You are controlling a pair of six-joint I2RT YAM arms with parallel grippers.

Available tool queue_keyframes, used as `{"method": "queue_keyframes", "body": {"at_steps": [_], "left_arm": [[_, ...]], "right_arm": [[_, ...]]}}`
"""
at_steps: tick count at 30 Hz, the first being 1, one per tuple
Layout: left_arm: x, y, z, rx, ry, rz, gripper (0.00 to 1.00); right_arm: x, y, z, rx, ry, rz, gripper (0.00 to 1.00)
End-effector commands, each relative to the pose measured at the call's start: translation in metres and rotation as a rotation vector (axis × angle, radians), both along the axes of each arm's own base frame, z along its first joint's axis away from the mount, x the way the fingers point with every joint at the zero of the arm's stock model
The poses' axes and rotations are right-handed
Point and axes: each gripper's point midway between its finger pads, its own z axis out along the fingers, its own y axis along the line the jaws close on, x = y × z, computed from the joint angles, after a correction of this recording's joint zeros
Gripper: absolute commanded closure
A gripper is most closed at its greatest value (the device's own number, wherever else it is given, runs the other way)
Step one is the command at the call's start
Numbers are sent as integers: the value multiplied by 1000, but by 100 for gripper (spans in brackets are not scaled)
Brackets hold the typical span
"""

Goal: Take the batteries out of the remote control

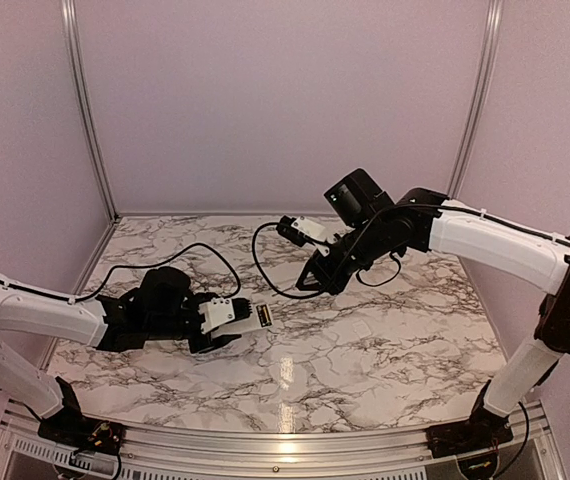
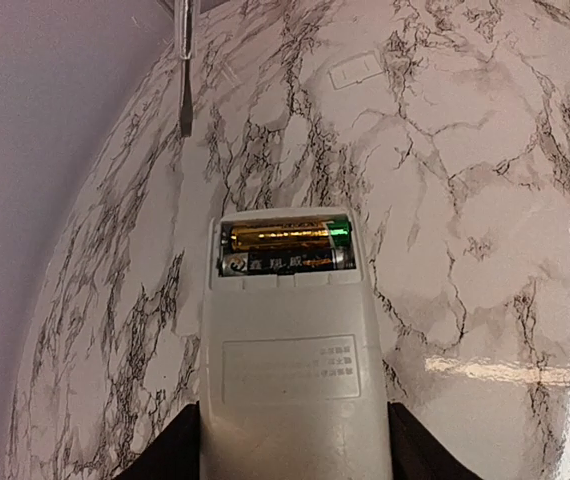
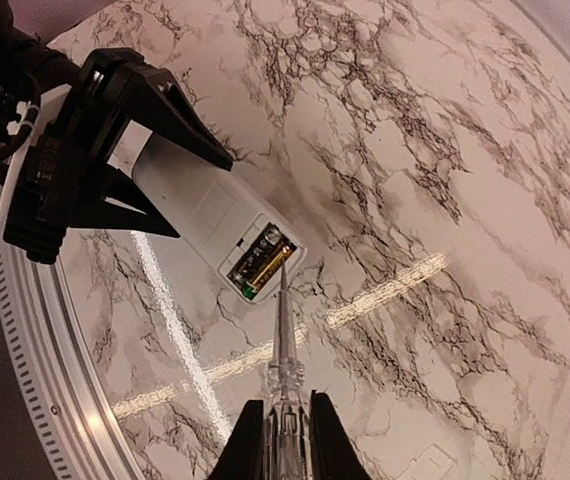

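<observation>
Batteries (image 2: 285,248), slim cylinders, in white plastic remote control (image 2: 287,390)

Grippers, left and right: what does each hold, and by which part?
Left gripper clamps the remote control by the end opposite its battery recess. Right gripper grips a screwdriver by its clear handle.

The remote control (image 2: 290,390) sits between the fingers of the left gripper (image 1: 237,320) at the left of the table (image 1: 385,345), with two batteries (image 2: 285,250) side by side in the recess at its far end. Behind and to the right — well apart — the right gripper (image 3: 283,428) clasps a slim tool (image 3: 279,330) pointing at them. A cover plate (image 2: 355,71) lies on the table beyond the remote control.
</observation>
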Motion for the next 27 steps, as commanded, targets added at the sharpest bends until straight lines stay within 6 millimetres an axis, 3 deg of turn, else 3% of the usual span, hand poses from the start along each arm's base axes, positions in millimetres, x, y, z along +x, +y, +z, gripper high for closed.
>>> {"method": "queue_keyframes", "body": {"at_steps": [1,14,23,27], "left_arm": [[-14,-9,17,-4,31,-88,45],[-38,-15,38,9,178,-183,46],[-38,-14,41,6,190,-166,48],[-37,-14,41,6,191,-161,48]], "right_arm": [[-7,12,19,28,-100,138,100],[-15,9,24,-17,-182,288,100],[-39,12,21,-29,-135,363,100],[-41,12,18,-35,-118,361,100]]}}
